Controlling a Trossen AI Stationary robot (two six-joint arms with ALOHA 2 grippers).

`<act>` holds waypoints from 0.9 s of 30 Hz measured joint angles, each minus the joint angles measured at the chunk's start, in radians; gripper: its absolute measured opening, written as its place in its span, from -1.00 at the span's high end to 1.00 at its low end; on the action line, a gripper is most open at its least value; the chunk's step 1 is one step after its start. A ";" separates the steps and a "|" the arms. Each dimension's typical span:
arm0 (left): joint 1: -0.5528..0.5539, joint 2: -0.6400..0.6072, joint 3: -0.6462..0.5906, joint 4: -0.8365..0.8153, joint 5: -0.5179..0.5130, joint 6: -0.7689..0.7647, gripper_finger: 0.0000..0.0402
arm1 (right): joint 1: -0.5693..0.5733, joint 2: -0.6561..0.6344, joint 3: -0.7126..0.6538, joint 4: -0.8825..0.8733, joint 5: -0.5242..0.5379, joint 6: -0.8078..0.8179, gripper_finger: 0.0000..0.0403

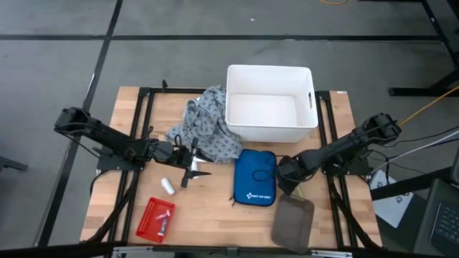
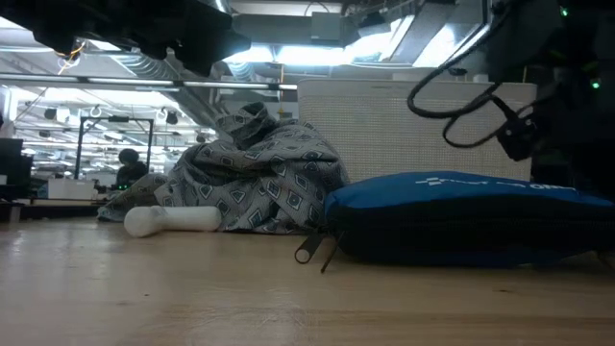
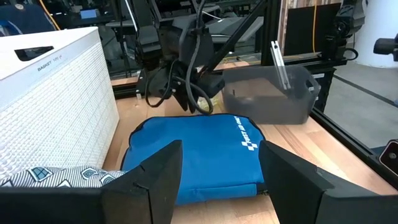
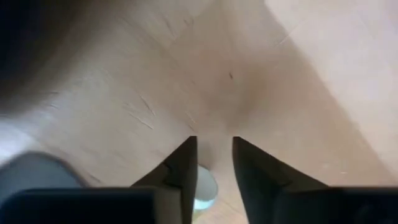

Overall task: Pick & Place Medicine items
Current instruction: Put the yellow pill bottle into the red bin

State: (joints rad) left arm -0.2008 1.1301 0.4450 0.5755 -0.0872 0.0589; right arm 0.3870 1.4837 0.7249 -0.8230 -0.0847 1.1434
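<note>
The right gripper (image 4: pixel 211 171), moving low over the table (image 1: pixel 215 222) beside the blue pouch (image 1: pixel 254 178), has its part-open jaws opening above a small white item (image 4: pixel 204 186); judged step: approaching to grasp, then lift cleanly.

Bare bench (image 1: pixel 208 218) lies open between the red tray (image 1: pixel 155 218) and the blue pouch (image 1: pixel 254 178). The white roll (image 1: pixel 167 187) lies alone there (easy to reach from above). Farther back, the crumpled grey cloth (image 1: pixel 208 127) and white basket (image 1: pixel 270 104) crowd together, blocking passage.
</note>
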 joint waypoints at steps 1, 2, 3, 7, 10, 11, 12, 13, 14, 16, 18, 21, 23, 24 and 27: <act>0.000 0.000 0.000 0.000 0.000 0.000 -0.06 | 0.000 0.000 0.013 -0.015 0.006 -0.004 0.41; 0.000 0.000 0.000 0.000 0.000 0.000 -0.06 | 0.000 -0.001 0.028 -0.028 0.009 -0.010 0.35; 0.000 0.000 0.000 0.000 -0.001 0.000 -0.06 | 0.000 -0.001 0.045 -0.040 0.014 -0.020 0.30; 0.000 0.000 0.000 0.000 -0.001 -0.001 -0.06 | 0.001 -0.001 0.118 -0.088 0.054 -0.038 0.15; 0.000 0.000 0.000 0.000 0.001 -0.011 -0.06 | 0.001 -0.002 0.181 -0.165 0.100 -0.029 0.08; 0.000 0.000 0.000 0.000 0.001 -0.011 -0.06 | 0.001 -0.002 0.198 -0.200 0.111 -0.015 0.07; 0.000 0.000 0.000 0.000 0.001 -0.012 -0.06 | 0.001 -0.002 0.211 -0.231 0.115 0.008 0.06; 0.000 0.000 0.000 0.000 0.001 -0.015 -0.06 | 0.001 -0.002 0.221 -0.256 0.115 0.031 0.05; 0.000 0.000 0.000 0.000 0.001 -0.018 -0.06 | 0.001 -0.003 0.225 -0.267 0.113 0.052 0.05; 0.000 0.000 0.000 -0.003 0.002 -0.019 -0.06 | 0.008 -0.003 0.219 -0.265 0.080 0.078 0.05; 0.000 0.000 0.000 -0.004 0.002 -0.019 -0.06 | 0.014 -0.001 0.197 -0.258 0.036 0.108 0.05; 0.000 0.000 0.000 -0.004 0.002 -0.024 -0.06 | 0.022 0.001 0.145 -0.220 -0.030 0.150 0.05; 0.000 0.000 0.000 -0.003 0.003 -0.031 -0.06 | 0.024 0.001 0.111 -0.202 -0.062 0.166 0.05; 0.000 0.000 0.000 -0.004 0.006 -0.033 -0.06 | 0.026 0.001 0.100 -0.201 -0.075 0.174 0.05; 0.000 0.000 0.000 -0.003 0.013 -0.032 -0.06 | 0.032 0.001 0.081 -0.163 -0.088 0.184 0.05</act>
State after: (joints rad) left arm -0.2008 1.1301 0.4450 0.5720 -0.0738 0.0266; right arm 0.4188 1.4849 0.8061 -0.9858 -0.1730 1.3273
